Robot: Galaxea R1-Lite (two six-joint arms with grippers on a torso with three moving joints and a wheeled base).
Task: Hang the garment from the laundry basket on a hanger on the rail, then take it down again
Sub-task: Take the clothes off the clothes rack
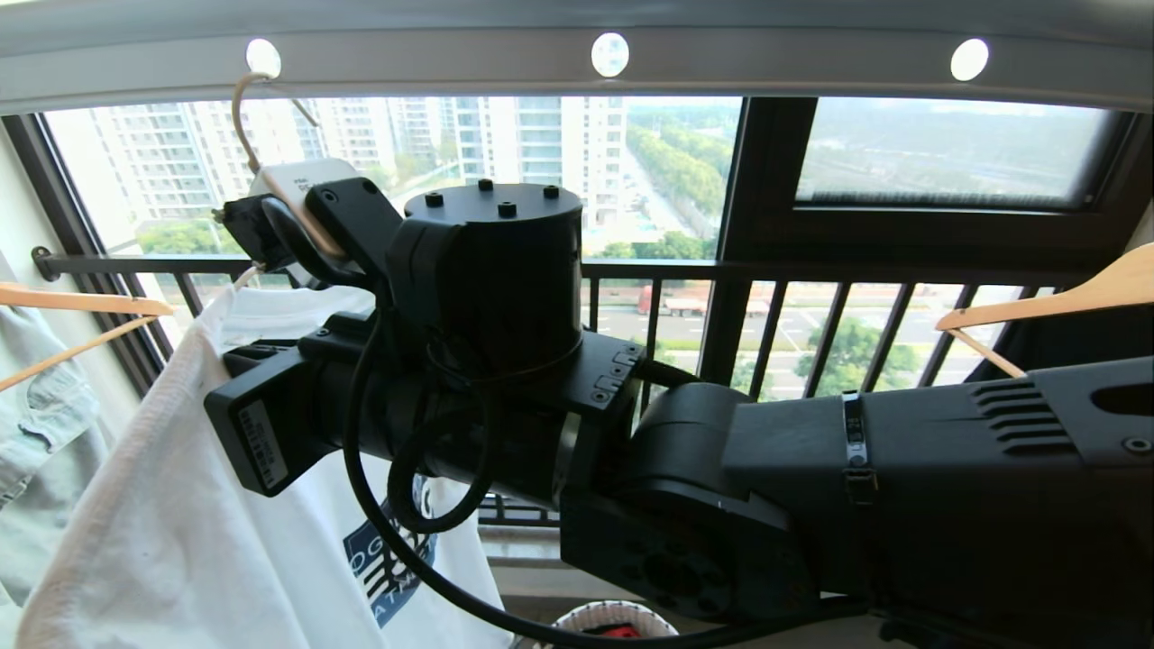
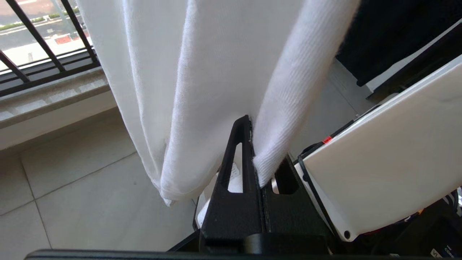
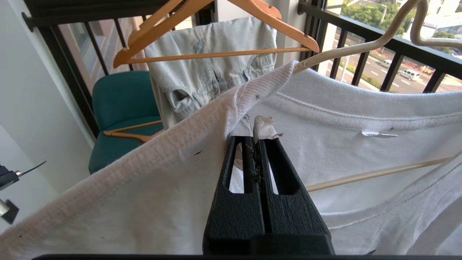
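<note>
The white short-sleeved T-shirt, with its dark blue chest print, hangs on the thin cream-coloured wire hanger, whose long hook sits in a round hole of the wide grey overhead rail. The right gripper is raised to the shirt's ribbed collar, its jaws pressed together on a fold of cloth, just beside the wire shoulder. The left gripper, lower down, is likewise clamped on a hanging edge of the same shirt. Thick wooden hangers — one carrying pale denim — hang to either side, in front of the black window guard; the rim of the small woven laundry basket shows at the bottom of the head view.

Judged risks: a pull on the collar while the far shoulder is hooked over the wire could stretch the ribbing or drag the hook out of its hole; two grips pulling apart could strain the seam — or swing the hanger into its neighbours.
</note>
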